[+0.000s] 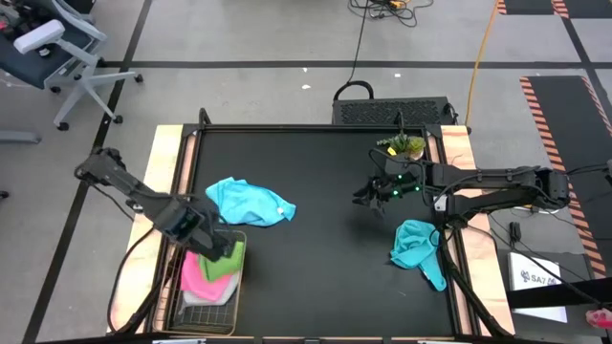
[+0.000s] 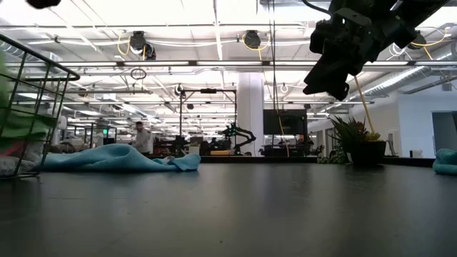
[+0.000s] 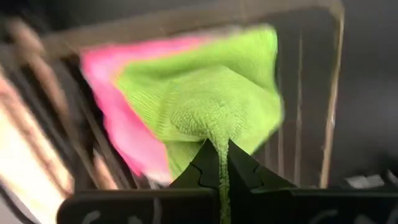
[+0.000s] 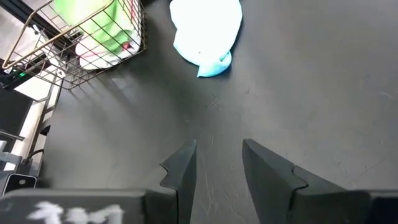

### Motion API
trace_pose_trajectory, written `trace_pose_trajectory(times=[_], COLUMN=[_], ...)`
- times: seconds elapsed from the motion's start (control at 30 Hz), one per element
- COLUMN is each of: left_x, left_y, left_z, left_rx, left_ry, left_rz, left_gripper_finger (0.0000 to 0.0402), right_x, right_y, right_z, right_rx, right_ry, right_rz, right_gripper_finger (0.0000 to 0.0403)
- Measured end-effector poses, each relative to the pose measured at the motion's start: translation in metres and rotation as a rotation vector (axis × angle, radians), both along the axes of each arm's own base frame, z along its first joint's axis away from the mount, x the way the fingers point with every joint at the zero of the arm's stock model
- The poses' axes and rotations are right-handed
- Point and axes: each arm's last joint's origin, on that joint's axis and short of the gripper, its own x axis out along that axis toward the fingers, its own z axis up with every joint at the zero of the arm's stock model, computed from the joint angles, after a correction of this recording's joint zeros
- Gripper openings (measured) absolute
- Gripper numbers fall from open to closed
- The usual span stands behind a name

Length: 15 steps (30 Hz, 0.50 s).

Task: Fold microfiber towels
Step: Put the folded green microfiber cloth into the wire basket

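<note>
Pinch on lime towel by left claw.

Left gripper was pinched shut on green towel, centre frame; pink towel lay beneath in basket.

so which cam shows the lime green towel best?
Left wrist view: lime green towel fills it, pinched by the shut left gripper. High view shows a sliver, right wrist through basket mesh, low only an edge blur.
</note>
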Motion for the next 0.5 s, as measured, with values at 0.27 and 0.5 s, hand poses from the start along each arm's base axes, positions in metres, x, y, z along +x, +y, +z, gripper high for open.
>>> trace_pose_trajectory(times=[0.27,0.5], left_x=[-0.003,-0.008], left_y=[-0.031,-0.042], left_z=[-0.023,-0.023], left_rx=[-0.251,-0.273], left_ry=[0.087,0.09], left_rz=[0.08,0.087], left_gripper_finger=[0.003,0.0114], right_x=[0.0,0.0], right_y=[0.0,0.0], right_z=[0.0,0.0], right_rx=[-0.001,-0.021], right_ry=[-0.001,-0.003], right_rz=[0.005,0.023], right_gripper_finger=[0.0121,0.0121])
